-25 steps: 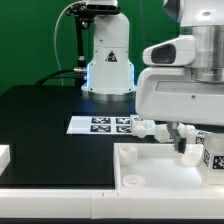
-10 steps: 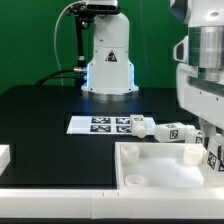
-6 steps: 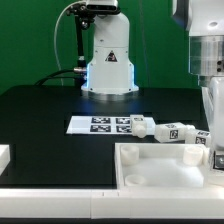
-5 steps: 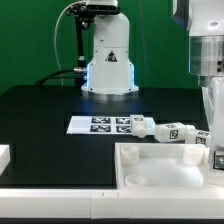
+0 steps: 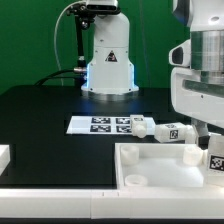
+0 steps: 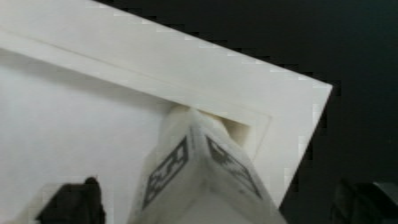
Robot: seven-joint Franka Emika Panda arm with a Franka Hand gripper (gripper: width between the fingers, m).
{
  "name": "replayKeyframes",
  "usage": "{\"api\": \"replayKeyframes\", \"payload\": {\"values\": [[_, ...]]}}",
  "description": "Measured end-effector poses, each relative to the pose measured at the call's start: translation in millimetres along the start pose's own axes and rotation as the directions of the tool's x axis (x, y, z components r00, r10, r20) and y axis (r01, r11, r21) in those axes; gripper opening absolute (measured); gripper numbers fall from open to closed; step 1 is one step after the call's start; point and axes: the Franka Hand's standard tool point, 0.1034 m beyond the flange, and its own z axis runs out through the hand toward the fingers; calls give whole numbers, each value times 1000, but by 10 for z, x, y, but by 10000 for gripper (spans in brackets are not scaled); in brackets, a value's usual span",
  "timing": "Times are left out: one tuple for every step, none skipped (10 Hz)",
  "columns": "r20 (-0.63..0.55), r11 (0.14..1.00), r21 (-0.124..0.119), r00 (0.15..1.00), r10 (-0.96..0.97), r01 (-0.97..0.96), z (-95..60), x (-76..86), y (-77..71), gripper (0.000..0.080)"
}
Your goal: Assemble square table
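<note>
The top (image 5: 165, 166) lies at the front of the surface (image 5: 40, 110), toward the exterior view's right. One leg (image 5: 216, 158) sits in the top's front corner at the exterior view's right, against the rim. A second leg (image 5: 146, 126) and a third leg (image 5: 173, 132) lie side by side just behind the rear rim. The marker board (image 5: 100, 124) lies beside them, toward the exterior view's left, in front of the robot base (image 5: 108, 62).

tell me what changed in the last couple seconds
The arm shifted slightly toward the exterior view's right, above the leg in the table top corner; whether that leg was let go is unclear. That leg, the two lying legs and the marker board stayed put.
</note>
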Motion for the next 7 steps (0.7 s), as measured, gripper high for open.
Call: {"api": "replayKeyframes", "payload": {"values": [[-2, 996, -1, 996, -86, 86, 0, 6, 2, 646], [-15, 970, -13, 970, -243, 243, 0, 7, 3, 649], [-31, 898, -39, 898, -439, 438, -2, -18, -3, 649], [-42, 809, -36, 808, -588, 587, -19, -16, -29, 649], [-56, 778, -32, 776, -628, 627, -18, 16, -28, 649], [-55, 784, -32, 783, -620, 619, -11, 15, -24, 633], [-56, 797, -31, 796, -603, 603, -10, 14, -24, 633]]}}
